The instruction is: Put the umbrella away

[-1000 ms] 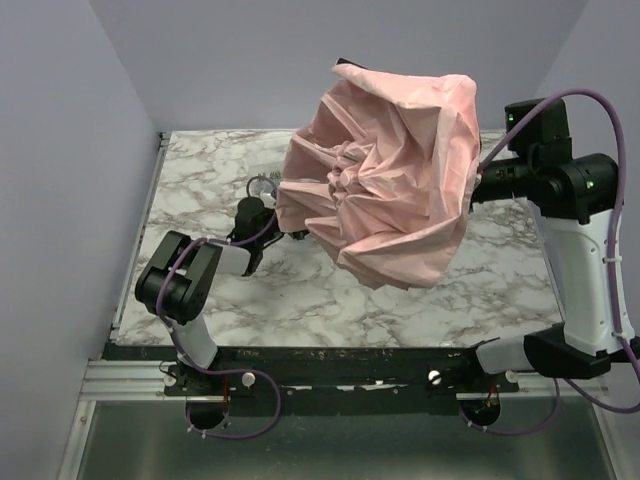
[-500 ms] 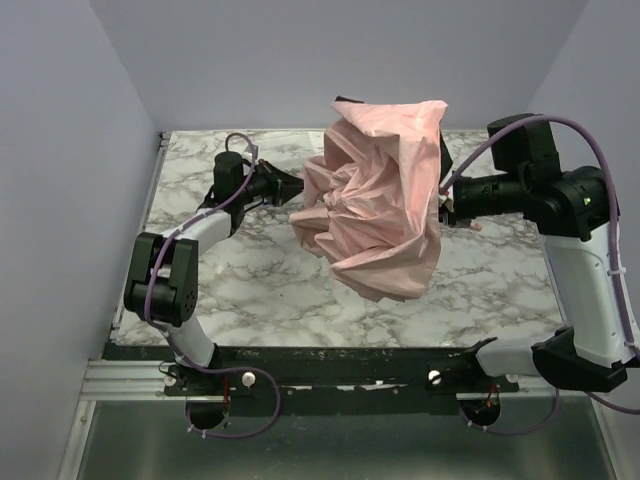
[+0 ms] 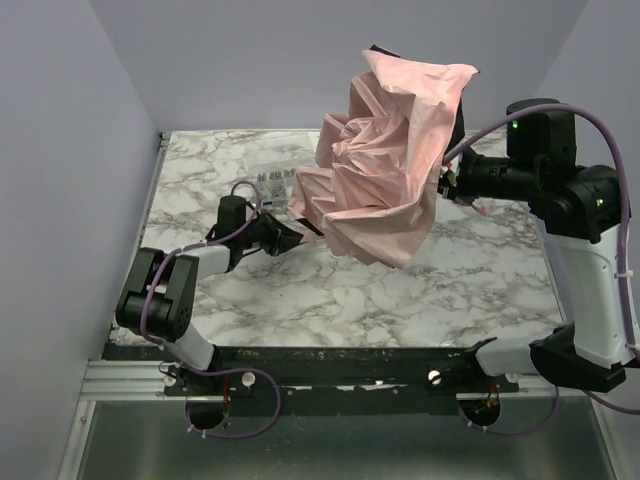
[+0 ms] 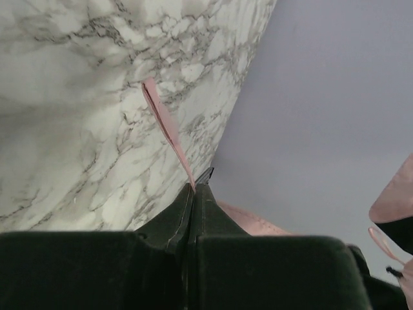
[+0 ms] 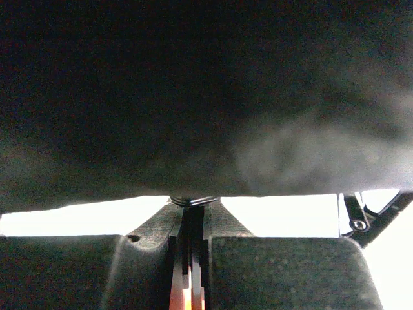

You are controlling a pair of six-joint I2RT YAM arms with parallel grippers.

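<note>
The pale pink cloth umbrella (image 3: pixel 385 165) looks light and floppy; left claw (image 4: pixel 195 188) pinches its thin edge, right claw (image 5: pixel 191 208) squeezes its firmer middle

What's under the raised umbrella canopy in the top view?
Marble table shows below the umbrella, with the left gripper pinching its hem. The fabric hides the tabletop directly behind it.

Umbrella (image 3: pixel 385 170) blocks the far middle; near table (image 3: pixel 400 290) lies passable.
</note>
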